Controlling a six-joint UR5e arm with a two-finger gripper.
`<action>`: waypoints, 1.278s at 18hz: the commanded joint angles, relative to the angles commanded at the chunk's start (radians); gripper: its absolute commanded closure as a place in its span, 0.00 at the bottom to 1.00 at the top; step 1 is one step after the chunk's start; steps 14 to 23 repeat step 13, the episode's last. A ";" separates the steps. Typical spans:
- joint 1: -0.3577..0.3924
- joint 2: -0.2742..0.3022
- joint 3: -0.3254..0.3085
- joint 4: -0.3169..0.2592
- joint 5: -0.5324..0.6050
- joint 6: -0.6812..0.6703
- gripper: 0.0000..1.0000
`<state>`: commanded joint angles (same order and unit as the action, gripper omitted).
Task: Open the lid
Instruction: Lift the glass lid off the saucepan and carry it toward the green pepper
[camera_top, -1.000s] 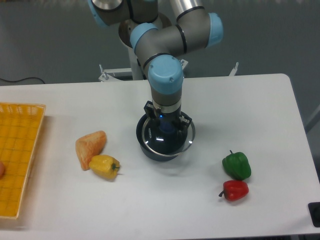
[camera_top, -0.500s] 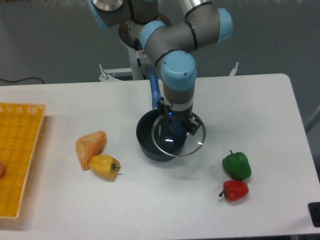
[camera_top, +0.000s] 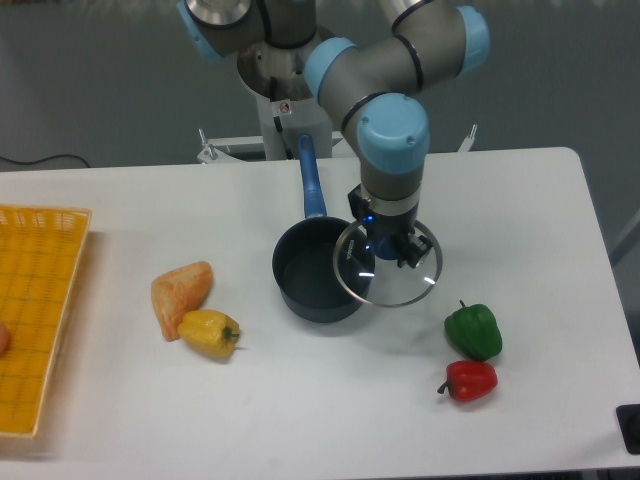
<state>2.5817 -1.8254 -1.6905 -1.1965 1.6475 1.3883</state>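
carrying step, most of the way through: lid off the pan, held above the desk in the claw, clamped on the blue knob at the disc's centre. lid hanging to the right of the pan, left rim overlapping the pan's right edge in this view, right rim out over bare desk; seemingly level, though slight tilt hard to judge. next move, by judgement: carry farther right or toward the front until fully clear of the pan, then lower flat onto open desk and let go; calls for keeping short of the green pepper and red pepper lying near on the right, and for a gentle descent, glass being unforgiving. pan open now, dark inside, nothing visible in it, long blue handle pointing away toward the arm's base. yellow basket at the far left edge, mostly bare mesh, with a small reddish thing just peeking at the frame's edge, too cut off to name. orange lump and yellow pepper touching each other left of the pan, well apart from the lid.
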 joint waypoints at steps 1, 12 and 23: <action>0.000 0.000 0.000 0.000 0.000 0.002 0.46; 0.031 -0.003 0.000 0.000 -0.002 0.083 0.46; 0.031 -0.003 0.000 0.000 -0.002 0.083 0.45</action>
